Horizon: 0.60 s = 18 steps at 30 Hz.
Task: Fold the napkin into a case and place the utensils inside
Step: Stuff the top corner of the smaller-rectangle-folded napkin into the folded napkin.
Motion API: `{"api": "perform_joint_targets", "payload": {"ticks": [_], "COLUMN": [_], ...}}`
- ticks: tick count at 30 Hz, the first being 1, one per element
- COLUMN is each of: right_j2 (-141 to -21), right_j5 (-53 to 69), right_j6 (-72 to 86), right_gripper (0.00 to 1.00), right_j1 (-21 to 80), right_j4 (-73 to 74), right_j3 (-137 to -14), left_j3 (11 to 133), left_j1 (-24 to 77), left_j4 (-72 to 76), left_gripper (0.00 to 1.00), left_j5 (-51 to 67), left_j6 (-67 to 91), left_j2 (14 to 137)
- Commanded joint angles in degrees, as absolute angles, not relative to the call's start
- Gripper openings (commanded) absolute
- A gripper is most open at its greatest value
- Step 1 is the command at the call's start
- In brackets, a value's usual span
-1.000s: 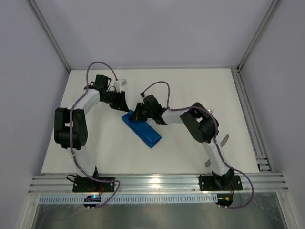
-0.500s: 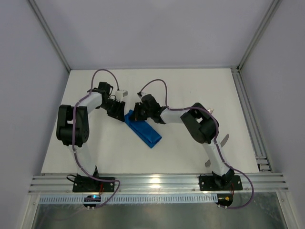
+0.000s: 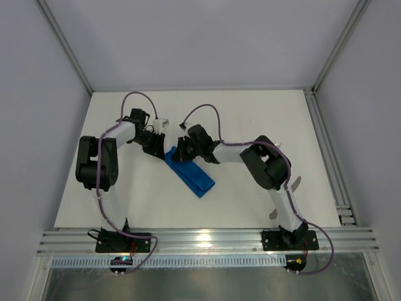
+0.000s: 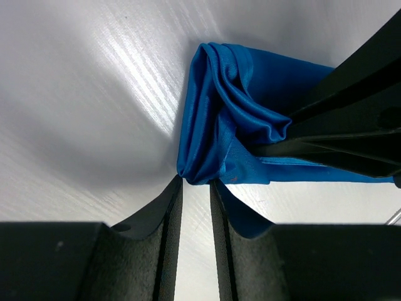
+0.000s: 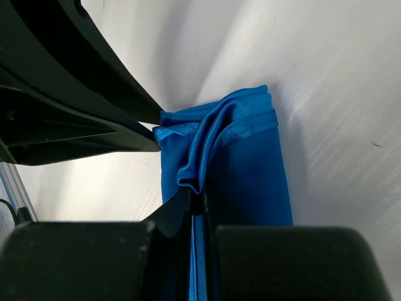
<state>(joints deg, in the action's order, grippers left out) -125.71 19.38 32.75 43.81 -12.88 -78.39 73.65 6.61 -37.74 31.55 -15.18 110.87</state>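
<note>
The napkin [image 3: 193,176] is a bright blue cloth folded into a narrow strip, lying diagonally mid-table. Its bunched far end [image 4: 213,125] lies between the two grippers. My right gripper [image 5: 197,199] is shut on a raised fold of the napkin [image 5: 244,169] at that end. My left gripper [image 4: 197,183] faces it from the other side, its jaws a narrow gap apart. The cloth's corner touches the left gripper's fingertips [image 4: 177,188], and bare table shows between the pads. Silver utensils peek out beside the right arm, one end [image 3: 294,184] and another [image 3: 278,146].
The white table [image 3: 250,113] ends at a metal rail [image 3: 326,144] on the right and an aluminium rail [image 3: 207,240] at the near edge. Grey walls close in the back and sides. Both forearms converge over the table's middle.
My left gripper has come in from the upper left to the napkin's far end. Its jaws narrowed a little. The right gripper has kept its pinch; the strip shifted slightly.
</note>
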Motion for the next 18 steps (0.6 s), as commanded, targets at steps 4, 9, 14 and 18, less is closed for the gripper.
{"api": "perform_joint_targets", "payload": {"ticks": [4,9,14,18], "right_j2": [-122.08,-120.32,-121.28,-124.62], "right_j5": [20.74,21.53,22.41,23.11], "right_j6": [30.15,29.53,32.59,39.01], "right_gripper": [0.06,0.06,0.07,0.07], "right_j1": [44.3,44.38,44.47,44.47], "right_j4": [-13.62,-14.24,-15.81,-20.64], "right_j3": [-76.73,-76.03,-75.24,-74.18], "left_j3": [73.74,74.27,73.57,73.83], "left_j1": [6.68,6.68,6.68,6.77], "left_j4": [-36.83,-37.97,-37.71,-37.44], "left_gripper": [0.27,0.26,0.26,0.26], "left_j5": [36.48,36.65,38.32,38.93], "left_j6": [-14.33,-14.33,-13.54,-13.54], "left_j2": [108.02,109.95,111.18,111.79]}}
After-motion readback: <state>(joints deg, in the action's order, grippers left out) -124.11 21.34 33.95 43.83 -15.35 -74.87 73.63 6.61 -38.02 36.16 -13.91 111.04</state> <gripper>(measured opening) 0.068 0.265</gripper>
